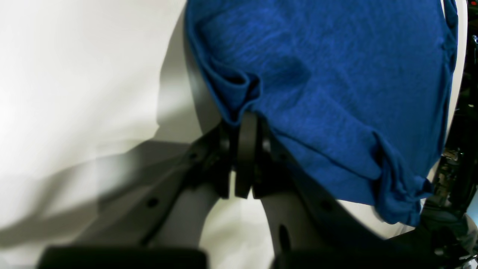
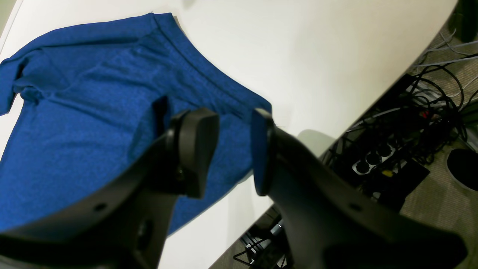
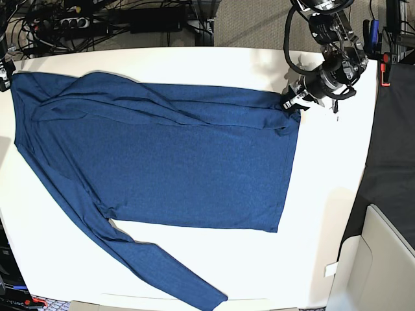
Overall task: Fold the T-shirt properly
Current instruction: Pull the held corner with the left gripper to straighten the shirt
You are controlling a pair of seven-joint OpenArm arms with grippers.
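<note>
White table (image 3: pixel 324 194) fills the base view, cables and a power strip (image 3: pixel 71 23) on the floor past its far edge. T-shirt (image 3: pixel 194 162) lies spread flat over most of it, collar end at the left, one long sleeve (image 3: pixel 149 265) trailing down to the near edge, the other folded across the upper body. Hem runs down the right side. Left gripper (image 1: pixel 244 123), at the upper right of base view, has its fingers closed together on the hem corner, a small pucker of cloth bunched at the tips. Right gripper (image 2: pixel 233 149) hangs above the shirt's corner near the table edge, fingers apart, nothing between them, probably clear of the cloth. Fabric looks thin, soft, light knit; will drape and wrinkle, so best pinched at corners, hems or sleeve ends
</note>
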